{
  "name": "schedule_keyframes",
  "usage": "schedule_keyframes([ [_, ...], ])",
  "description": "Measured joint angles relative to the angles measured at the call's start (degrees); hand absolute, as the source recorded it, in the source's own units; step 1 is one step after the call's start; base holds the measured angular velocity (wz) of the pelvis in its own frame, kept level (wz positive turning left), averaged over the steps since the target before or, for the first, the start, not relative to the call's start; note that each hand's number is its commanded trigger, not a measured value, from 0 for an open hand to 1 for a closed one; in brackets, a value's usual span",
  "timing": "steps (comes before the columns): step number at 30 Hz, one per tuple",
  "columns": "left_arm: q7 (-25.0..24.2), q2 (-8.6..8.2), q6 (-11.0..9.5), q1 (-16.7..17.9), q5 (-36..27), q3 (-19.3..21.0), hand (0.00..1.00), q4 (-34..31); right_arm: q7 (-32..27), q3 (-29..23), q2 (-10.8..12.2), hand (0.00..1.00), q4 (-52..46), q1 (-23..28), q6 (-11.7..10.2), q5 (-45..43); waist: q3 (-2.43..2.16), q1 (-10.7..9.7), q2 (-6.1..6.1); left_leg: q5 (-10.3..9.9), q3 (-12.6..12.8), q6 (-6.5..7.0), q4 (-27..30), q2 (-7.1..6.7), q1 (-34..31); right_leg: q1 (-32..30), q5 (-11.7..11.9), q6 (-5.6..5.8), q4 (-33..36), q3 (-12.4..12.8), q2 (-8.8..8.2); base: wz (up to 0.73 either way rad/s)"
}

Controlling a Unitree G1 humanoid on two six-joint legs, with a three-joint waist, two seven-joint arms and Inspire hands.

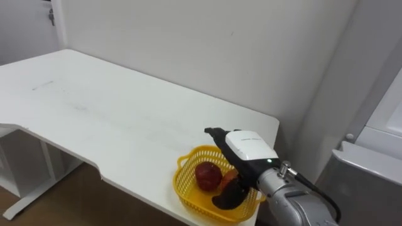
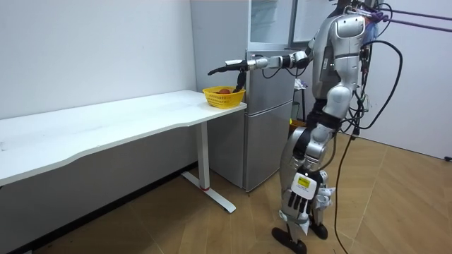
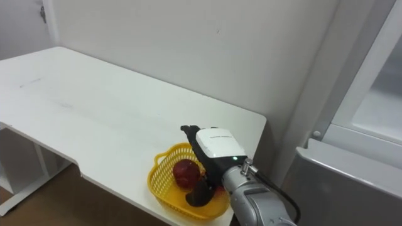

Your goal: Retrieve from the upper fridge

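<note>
Where the long white table (image 1: pixel 94 119) runs in from the left along the pale wall (image 1: pixel 220 50), a yellow basket (image 1: pixel 178 183) sits at its near right corner, close to the edge. Inside the basket lie a red apple (image 1: pixel 207 174) on the left and an orange-red piece (image 1: pixel 230 178) just right of it. Over the basket's right half hangs the right hand (image 1: pixel 250 145), its fingers straight and pointing to the far left. Its thumb hooks down into the basket beside the orange-red piece; whether it touches that piece cannot be told. Further right stands the grey fridge (image 1: pixel 370 182), just beyond the table's end. The room view has the robot standing upright before the fridge, right arm stretched level over the basket. Its left hand (image 2: pixel 316 116) is low beside its legs, its pose unreadable.
</note>
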Motion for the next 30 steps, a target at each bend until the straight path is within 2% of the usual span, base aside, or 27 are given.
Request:
schedule_keyframes([
  [18, 0.28, -0.14, 0.27, -0.23, 0.01, 0.01, 0.00, -0.11, 0.00, 0.00, 0.17, 0.00, -1.16, 0.00, -0.01, 0.01, 0.00, 0.15, 0.11, 0.00, -0.08, 0.00, 0.02, -0.02, -0.10, -0.03, 0.00, 0.00, -0.02, -0.12, 0.00, 0.00],
  [20, 0.31, -0.15, 0.23, -0.09, -0.02, -0.03, 0.00, -0.12, 0.00, 0.00, 0.16, 0.00, -1.39, 0.00, -0.01, 0.16, -0.18, 0.09, -0.15, 0.01, -0.09, 0.00, -0.03, -0.02, -0.03, 0.01, 0.00, 0.00, -0.02, -0.09, -0.01, 0.00],
  [22, 0.50, -0.15, 0.23, 0.12, -0.03, -0.08, 0.00, -0.11, -0.01, -0.04, 0.16, 0.00, -1.66, -0.01, -0.09, 0.68, -0.01, -0.08, 0.18, 0.01, -0.08, 0.02, -0.14, -0.04, 0.33, 0.24, 0.00, 0.00, -0.02, 0.06, -0.06, 0.00],
  [25, 1.19, -0.18, -0.17, 0.53, -0.01, -0.11, 0.00, -0.04, -0.36, -0.70, 0.14, 0.00, -3.99, -0.01, -0.57, 1.21, -0.08, -0.60, 0.16, 0.01, -0.04, 0.02, -0.15, 0.00, 0.36, 0.16, -0.01, 0.02, 0.04, 0.23, -0.08, -0.01],
  [30, 1.34, -0.66, -0.48, 0.82, -0.01, -0.28, 0.00, -0.02, -2.28, -1.14, 0.00, 0.00, -9.34, -0.04, -2.27, 1.63, -0.18, -2.03, 1.43, 0.04, 0.45, 0.09, -0.18, 0.04, 0.79, -0.11, -0.04, 0.05, 0.89, 1.77, -0.18, -0.07],
])
